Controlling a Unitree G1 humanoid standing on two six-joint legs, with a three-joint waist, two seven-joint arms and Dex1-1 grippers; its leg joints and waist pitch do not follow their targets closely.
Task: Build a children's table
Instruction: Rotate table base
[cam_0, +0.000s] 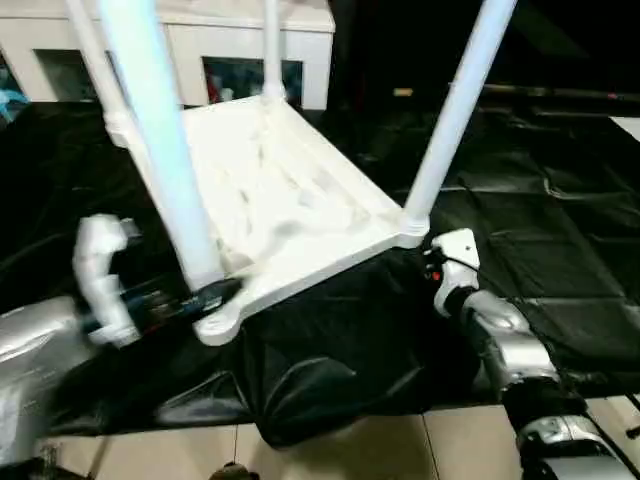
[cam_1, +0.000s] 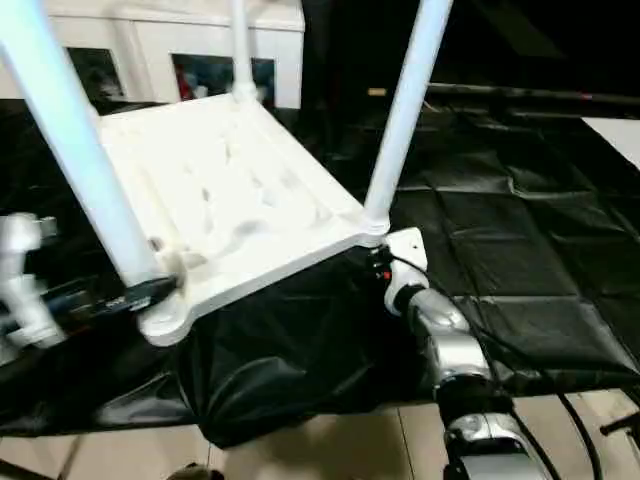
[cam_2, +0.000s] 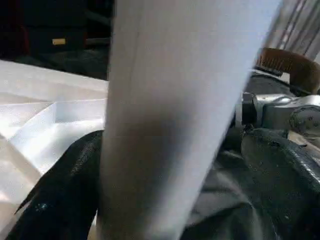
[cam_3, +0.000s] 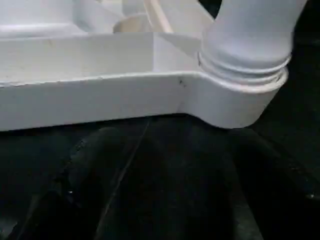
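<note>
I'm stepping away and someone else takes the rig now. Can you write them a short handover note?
Left gripper: black fingers spread on either side of the near-left long white tapered tube leg, at its base; no firm clamp visible.
Right gripper: beside the near-right corner socket, fingers open, holding nothing.
White plastic rectangular tabletop lies ribbed underside up on the black sheet.
Done: all four legs stand in their corner sockets.
Left: check that each leg is seated, then turn the table upright.
</note>
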